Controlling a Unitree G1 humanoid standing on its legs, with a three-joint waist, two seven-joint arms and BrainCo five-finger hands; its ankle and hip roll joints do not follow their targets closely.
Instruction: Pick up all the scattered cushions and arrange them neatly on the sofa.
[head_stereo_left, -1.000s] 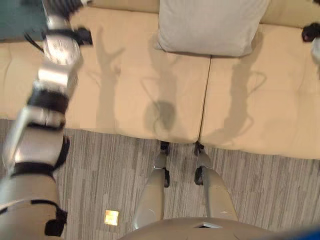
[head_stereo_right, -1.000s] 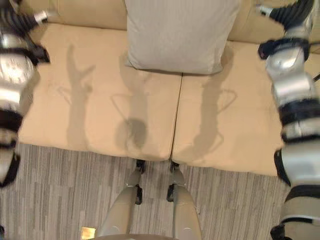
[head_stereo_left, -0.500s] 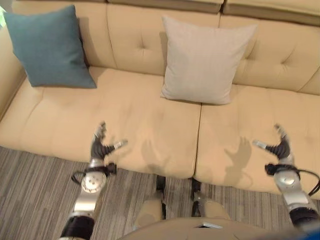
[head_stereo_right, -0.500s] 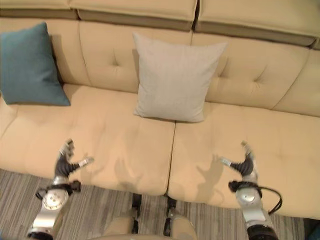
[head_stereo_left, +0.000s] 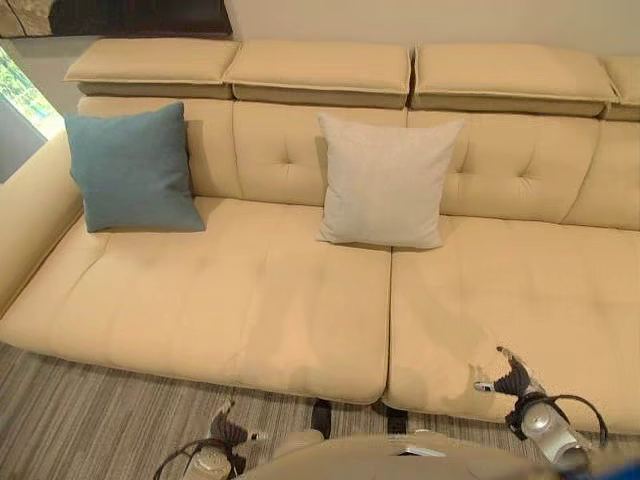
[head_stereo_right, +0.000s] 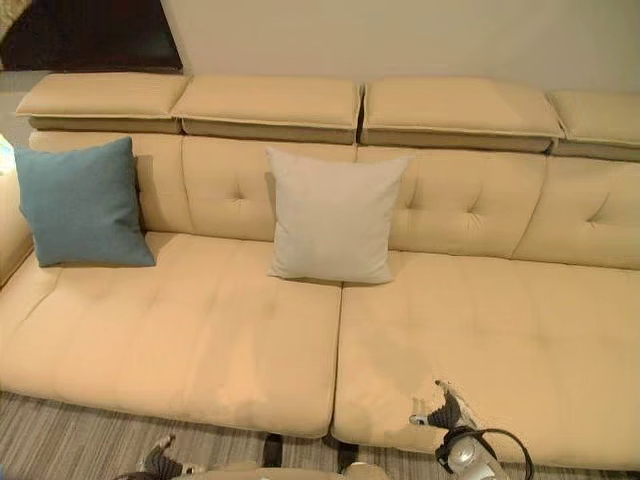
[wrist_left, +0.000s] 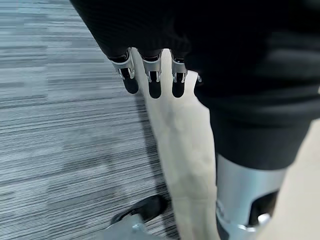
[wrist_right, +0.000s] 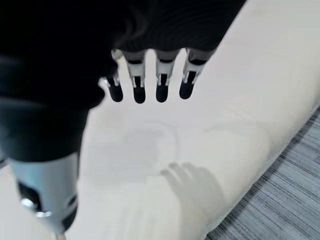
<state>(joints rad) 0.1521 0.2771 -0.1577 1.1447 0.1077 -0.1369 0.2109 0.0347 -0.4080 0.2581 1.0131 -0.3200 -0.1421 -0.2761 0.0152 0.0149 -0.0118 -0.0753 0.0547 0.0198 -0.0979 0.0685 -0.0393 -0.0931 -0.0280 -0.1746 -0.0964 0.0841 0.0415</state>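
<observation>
Both my hands hang relaxed and empty by the beige tufted sofa's (head_stereo_left: 250, 300) front edge; the teal square cushion (head_stereo_left: 133, 168) sits up-left nearer my left hand (head_stereo_left: 228, 433); the pale grey cushion (head_stereo_left: 384, 181) leans mid-backrest, nearer my right hand (head_stereo_left: 513, 378).

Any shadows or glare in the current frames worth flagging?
Right wrist view: the right robot hand casts a soft finger-shaped shadow on the sofa seat below it. Left eye view: a bright patch at the left edge beside the teal cushion is washed out. The beige cushion shades the seat lightly at its base.
</observation>
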